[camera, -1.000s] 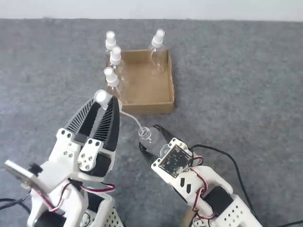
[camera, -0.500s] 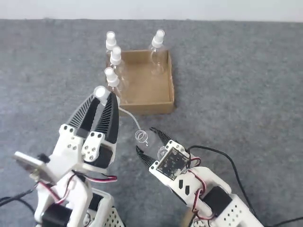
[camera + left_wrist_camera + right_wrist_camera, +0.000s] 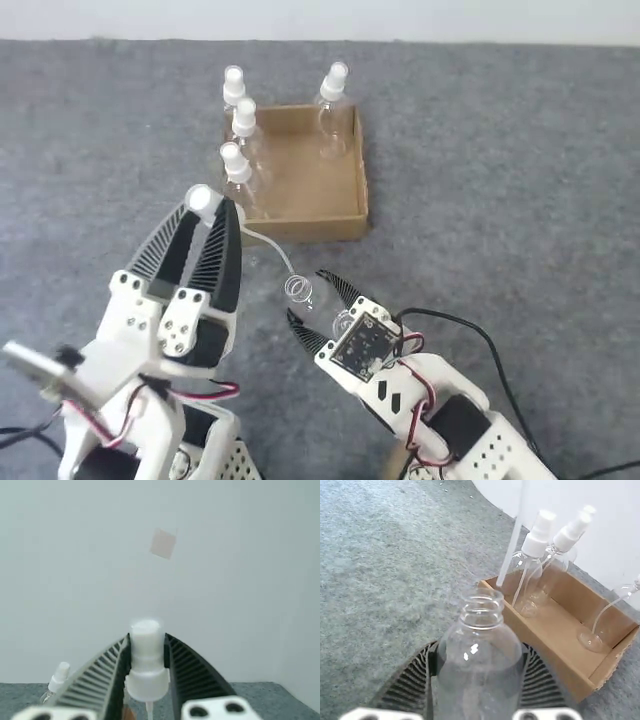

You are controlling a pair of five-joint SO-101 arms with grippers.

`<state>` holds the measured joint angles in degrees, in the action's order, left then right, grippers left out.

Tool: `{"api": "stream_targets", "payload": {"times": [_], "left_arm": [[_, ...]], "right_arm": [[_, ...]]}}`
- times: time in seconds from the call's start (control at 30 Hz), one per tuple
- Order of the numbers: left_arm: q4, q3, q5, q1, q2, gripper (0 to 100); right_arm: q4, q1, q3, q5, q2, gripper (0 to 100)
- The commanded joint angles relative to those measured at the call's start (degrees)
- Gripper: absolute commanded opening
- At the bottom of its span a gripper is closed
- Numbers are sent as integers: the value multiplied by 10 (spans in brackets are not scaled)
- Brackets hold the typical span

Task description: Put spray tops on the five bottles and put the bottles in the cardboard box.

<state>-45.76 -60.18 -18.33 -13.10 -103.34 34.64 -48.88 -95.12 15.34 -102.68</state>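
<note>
Fingers (image 3: 175,245) of the left gripper (image 3: 205,208) pinch a white spray top (image 3: 202,198) by its head, one ridged finger on each side. In the left wrist view the top (image 3: 146,660) sits upright btwn the tips, w/ the end of its head poking above them. Its thin tube (image 3: 270,248) slants down from the gripper twd the right arm.

The right gripper (image 3: 312,298) has its fingers (image 3: 407,685) clamped on both sides of the open bottle (image 3: 338,322), which is clear w/ no top on and has its neck pointed twd the box. The tube's end is just beside the bottle's mouth (image 3: 481,600). The right wrist view puts it past the rim rather than inside, but can't tell for sure.

The cardboard box (image 3: 362,190) sits on the grey table cover (image 3: 500,150), near the grippers and beyond them. Four capped bottles (image 3: 243,122) stand in it, as far as can be seen: three in a row along the wall on the left arm's side, and one (image 3: 333,85) at the far corner on the right arm's side. All four are upright w/ white tops on.
</note>
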Motion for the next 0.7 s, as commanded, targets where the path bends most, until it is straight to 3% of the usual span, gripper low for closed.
{"api": "stream_targets", "payload": {"times": [0.0, 0.4, 0.67], "left_arm": [[-2, 44, -4, 4, -11, 15], [-63, 47, -4, 4, -11, 16], [-60, 17, -4, -19, -11, 16]], "right_arm": [[1, -4, -14, 11, -8, 38], [1, -4, -14, 10, -8, 38], [1, -4, -14, 11, -8, 38]]}}
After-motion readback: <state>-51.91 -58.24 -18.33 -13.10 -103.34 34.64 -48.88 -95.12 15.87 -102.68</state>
